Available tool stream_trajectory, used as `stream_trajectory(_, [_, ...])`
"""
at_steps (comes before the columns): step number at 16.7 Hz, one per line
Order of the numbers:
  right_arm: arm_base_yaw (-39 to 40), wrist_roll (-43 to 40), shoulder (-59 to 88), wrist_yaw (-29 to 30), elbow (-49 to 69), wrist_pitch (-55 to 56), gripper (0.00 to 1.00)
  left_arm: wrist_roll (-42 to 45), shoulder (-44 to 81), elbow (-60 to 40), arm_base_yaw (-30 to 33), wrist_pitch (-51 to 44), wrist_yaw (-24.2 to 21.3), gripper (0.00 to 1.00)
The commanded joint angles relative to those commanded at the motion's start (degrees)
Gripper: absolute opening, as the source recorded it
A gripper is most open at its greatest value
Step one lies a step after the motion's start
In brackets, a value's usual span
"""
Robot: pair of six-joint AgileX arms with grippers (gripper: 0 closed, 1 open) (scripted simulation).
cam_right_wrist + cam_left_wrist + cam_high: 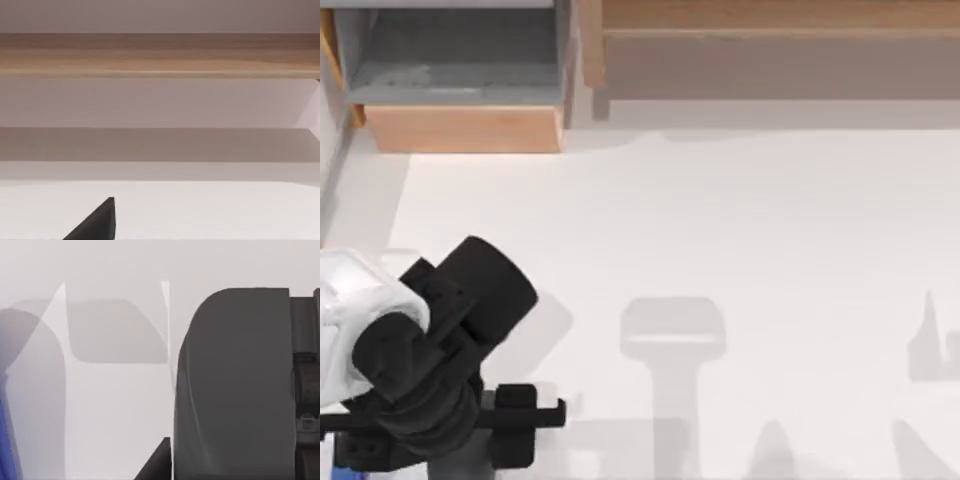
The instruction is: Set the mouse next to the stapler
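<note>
Our left arm (420, 350) sits low at the table's front-left corner in the top view — white forearm, black wrist, bent over twd the near edge. Its gripper (525, 425) points down at the front edge — can't tell finger state.

- Your left arm (430, 340) sits over the counter's (740, 230) front left corner, and its hand (520, 425) lies at the front edge, just right of the arm's bulk.
- You can see a sliver of the stapler (342, 470) at the very front left corner, under the left arm; in the left wrist view the stapler (6, 440) lies at the picture's edge, beside the hand's finger (235, 385).
- Behind the counter's back left corner stands an open box (460, 80).
- A long shelf (770, 30) runs along the back edge, from right of the box to the back right corner.
</note>
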State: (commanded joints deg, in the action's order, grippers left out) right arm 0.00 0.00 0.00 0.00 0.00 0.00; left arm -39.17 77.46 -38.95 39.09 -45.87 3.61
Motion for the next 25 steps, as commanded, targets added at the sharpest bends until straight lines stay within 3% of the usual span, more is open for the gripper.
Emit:
stream_trajectory(18, [0.0, 0.0, 0.0, 0.0, 0.0, 0.0, 1.0, 0.2, 2.0, 2.7, -0.1, 3.7, 0.0, 0.0])
stream_trajectory(25, [0.0, 0.0, 0.0, 0.0, 0.0, 0.0, 1.0, 0.2, 2.0, 2.7, -0.1, 3.7, 0.0, 0.53])
